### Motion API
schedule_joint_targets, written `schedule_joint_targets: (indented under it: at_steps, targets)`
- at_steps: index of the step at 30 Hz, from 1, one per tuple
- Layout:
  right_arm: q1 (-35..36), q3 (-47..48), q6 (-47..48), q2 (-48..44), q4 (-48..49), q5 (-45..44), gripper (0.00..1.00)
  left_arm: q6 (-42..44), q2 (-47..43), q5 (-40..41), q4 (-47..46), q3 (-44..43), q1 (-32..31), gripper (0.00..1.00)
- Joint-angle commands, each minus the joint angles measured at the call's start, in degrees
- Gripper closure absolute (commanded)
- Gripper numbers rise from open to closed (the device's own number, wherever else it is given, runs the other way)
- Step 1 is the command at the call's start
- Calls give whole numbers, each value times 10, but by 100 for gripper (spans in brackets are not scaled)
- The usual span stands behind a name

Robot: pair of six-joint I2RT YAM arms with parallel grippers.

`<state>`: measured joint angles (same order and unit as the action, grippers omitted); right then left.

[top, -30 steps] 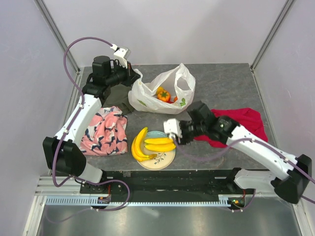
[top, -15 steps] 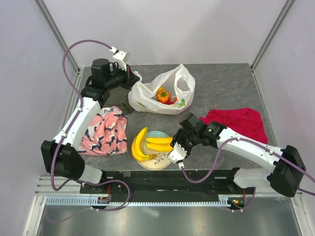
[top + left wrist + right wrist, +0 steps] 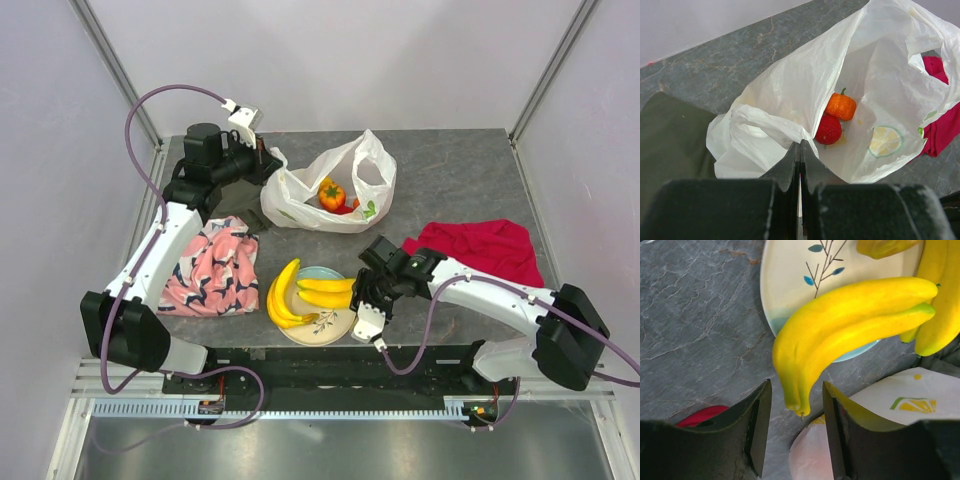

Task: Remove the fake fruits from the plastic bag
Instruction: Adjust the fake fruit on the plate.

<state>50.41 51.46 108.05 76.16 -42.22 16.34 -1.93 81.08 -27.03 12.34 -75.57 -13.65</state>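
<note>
Right hand (image 3: 796, 405) has shifted to the round cream plate (image 3: 790, 285), jaws apart astride yellow plastic bananas (image 3: 850, 320). Left hand (image 3: 800, 150) pinches white plastic bag (image 3: 790, 85), ribbed orange fruit (image 3: 841, 106) remaining inside.

Grey stone-look table (image 3: 450, 170). White plastic bag (image 3: 300, 195) lies at 12 o'clock, mouth open. Dark green cloth (image 3: 235, 200) at 10, touching the bag's left side. Pink patterned cloth (image 3: 210, 265) at 8–9, crumpled. Red cloth (image 3: 490, 245) at 3, bunched. Cream-and-blue plate (image 3: 335, 322) at 6, near front edge; a bunch of bananas (image 3: 280, 295) overlaps its 9 o'clock rim.
</note>
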Motion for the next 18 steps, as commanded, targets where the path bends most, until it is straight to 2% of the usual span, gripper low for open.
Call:
schedule_joint_targets:
  at_steps: [1, 4, 11, 14, 15, 18]
  targets:
    - [3, -23, 43, 9, 21, -10, 46, 18, -24, 8, -12, 2, -1, 98]
    - [3, -33, 45, 27, 42, -31, 47, 18, -23, 7, -13, 2, -1, 98]
    - [3, -86, 49, 43, 180, -61, 50, 18, -17, 4, -14, 1, -1, 99]
    - [3, -91, 34, 48, 209, -69, 61, 17, -17, 3, -14, -1, -1, 98]
    - [3, -86, 21, 50, 208, -66, 70, 17, -15, 3, -14, -2, -1, 98]
    - [3, -59, -12, 37, 181, -48, 78, 17, -14, 2, -14, -3, -1, 98]
